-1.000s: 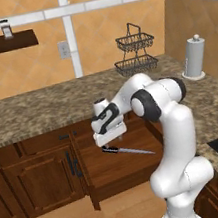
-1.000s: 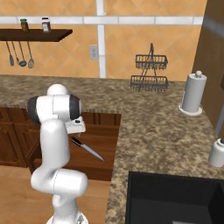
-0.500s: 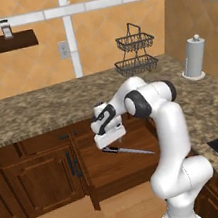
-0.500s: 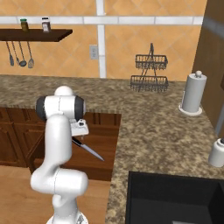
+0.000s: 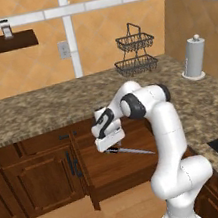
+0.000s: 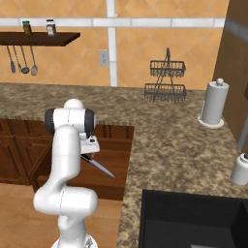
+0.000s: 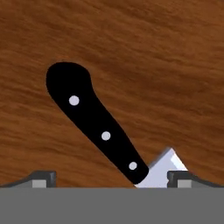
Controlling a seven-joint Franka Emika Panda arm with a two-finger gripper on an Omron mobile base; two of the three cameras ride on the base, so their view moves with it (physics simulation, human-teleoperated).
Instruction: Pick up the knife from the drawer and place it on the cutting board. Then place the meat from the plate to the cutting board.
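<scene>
With fingers (image 7: 43, 178) spread wide above the knife (image 7: 94, 126) in the drawer (image 5: 116, 168), the hand should centre over the black handle before closing.

Left base view: from behind the arm and to its left, up high, looking forward and down. Far enough back to take in the open drawer (image 5: 116, 165), the stone table (image 5: 40, 110) and the tiled wall behind.

Right base view: from behind and to the right, also high, facing forward and down. About as far back. Takes in more of the table on the right side, with the dark sink (image 6: 193, 220) at the bottom.

Shared by both: the drawer with the knife (image 6: 97, 166), the wire basket (image 5: 134, 55), the paper roll (image 6: 214, 102), the wall shelf (image 6: 38, 38).

Hand view: from the claw (image 7: 112, 177), looking straight down, very close to the drawer floor and the knife's black handle.
</scene>
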